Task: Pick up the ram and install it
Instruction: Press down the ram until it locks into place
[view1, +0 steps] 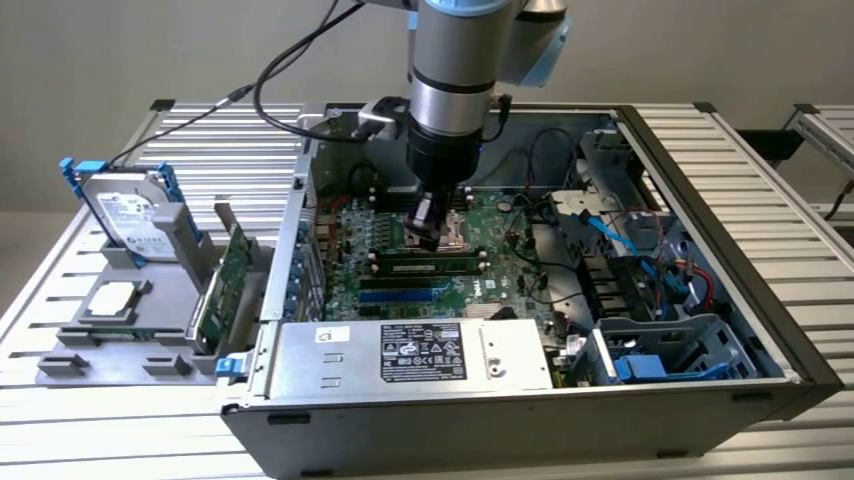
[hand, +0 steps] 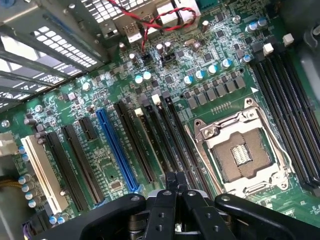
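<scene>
Our gripper (view1: 427, 232) hangs inside the open case (view1: 707, 150), jaws closed together with nothing between them, tips just above the motherboard (view1: 494, 275) beside the CPU socket (hand: 242, 152). The ram (view1: 427, 266) lies seated along a memory slot just below the tips in the exterior view, a slim dark stick with black chips; whether its end clips have latched we cannot tell. To do this step well, we judge that closed jaws should bear squarely on the stick's top edge, straight down and not at a slant, so both ends sink evenly. In the wrist view the closed fingertips (hand: 176, 182) sit at the near end of the long dark slots (hand: 165, 135) next to the socket. Outward, the case rests on a slatted metal surface (view1: 747, 130), with a hard drive (view1: 134, 215) and an expansion card (view1: 230, 275) in holders toward the exterior view's left. Beyond stands a plain grey wall.
</scene>
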